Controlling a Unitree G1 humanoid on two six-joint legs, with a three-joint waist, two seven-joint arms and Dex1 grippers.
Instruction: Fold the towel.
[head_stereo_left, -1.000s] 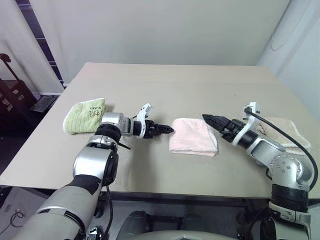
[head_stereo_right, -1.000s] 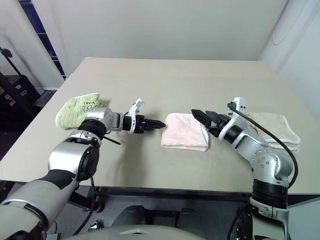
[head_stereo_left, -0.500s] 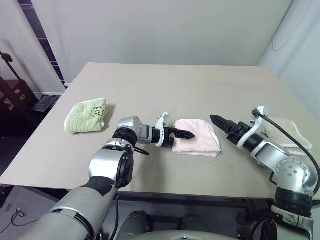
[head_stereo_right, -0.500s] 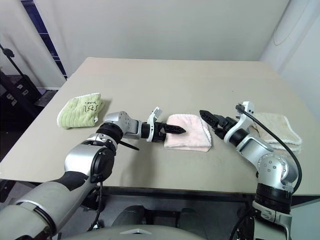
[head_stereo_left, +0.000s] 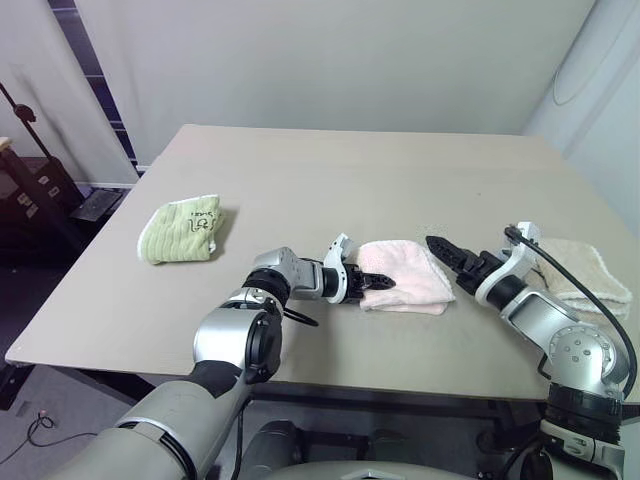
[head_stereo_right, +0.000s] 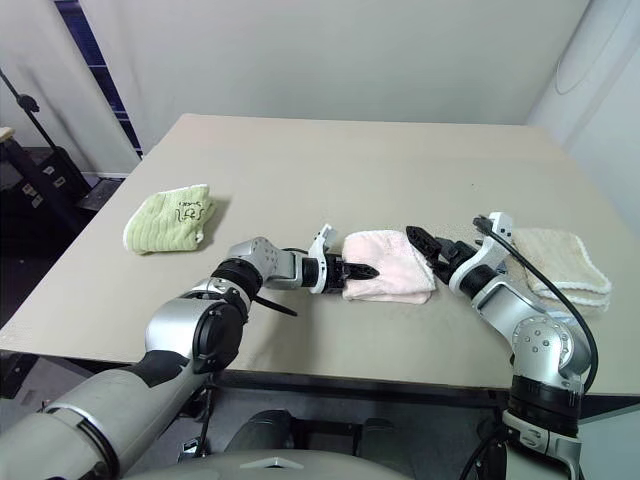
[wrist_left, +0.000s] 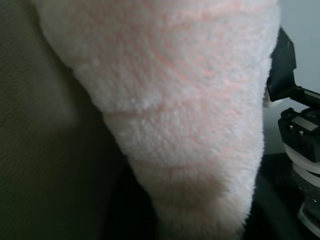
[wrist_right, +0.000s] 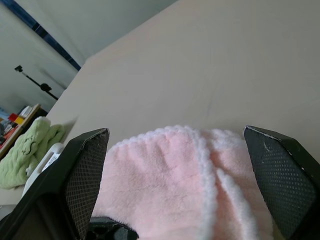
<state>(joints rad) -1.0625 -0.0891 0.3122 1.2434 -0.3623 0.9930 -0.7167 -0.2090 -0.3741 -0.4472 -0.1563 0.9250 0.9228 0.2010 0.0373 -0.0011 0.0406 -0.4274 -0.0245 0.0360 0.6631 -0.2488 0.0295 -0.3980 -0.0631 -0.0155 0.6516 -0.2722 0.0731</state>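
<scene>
Left eye view: the pink towel (head_stereo_left: 405, 276) lies folded into a small thick pad on the bench (head_stereo_left: 350, 180), near the front edge and a little right of the middle. The left gripper (head_stereo_left: 378, 284) reaches in level from the left and its black fingers sit at the towel's left front corner, drawn together on the cloth there. In the left wrist view the pink ribbed pile comes right up to the camera and narrows down into the gripper, so the towel's edge looks pinched between the fingers, though the fingertips themselves are hidden under the pile.

The right gripper (head_stereo_right: 428, 250) is at the towel's right side, pointing toward it from the right. Its fingers stand wide apart and hold nothing. The right wrist view shows the two black fingers (wrist_right: 82, 170) spread to either side of the towel's near end, with the white edging (wrist_right: 205, 165) running between them; whether the tips touch the cloth cannot be told.

A green towel (head_stereo_left: 185, 230) with dark script lies bunched on the left part of the bench, well apart from the pink one. A cream towel (head_stereo_left: 590, 275) lies folded at the right edge of the bench, just behind the right arm. A black cable (head_stereo_left: 585, 300) loops along that arm over the cream towel.
</scene>
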